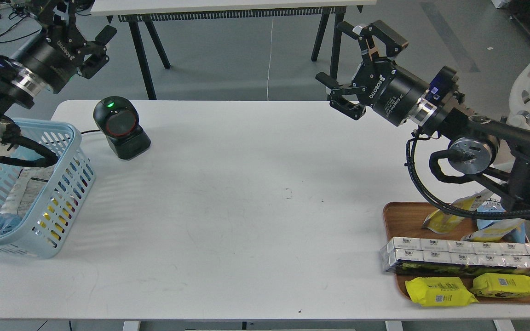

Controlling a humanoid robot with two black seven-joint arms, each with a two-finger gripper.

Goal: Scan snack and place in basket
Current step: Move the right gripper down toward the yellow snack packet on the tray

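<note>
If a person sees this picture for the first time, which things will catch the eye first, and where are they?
First come the two black arms raised over the white table: the left gripper at top left and the right gripper at top right, both open and empty. Next is the light blue basket at the left edge, with packs already inside, and the black scanner with its green light beside it. At lower right, a wooden tray holds bright yellow packs.

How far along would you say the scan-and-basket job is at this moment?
Packs already lie in the basket, so earlier items look done. Nothing is in hand: the left gripper and right gripper are both open and empty. A snack on the wooden tray awaits the scanner.
</note>
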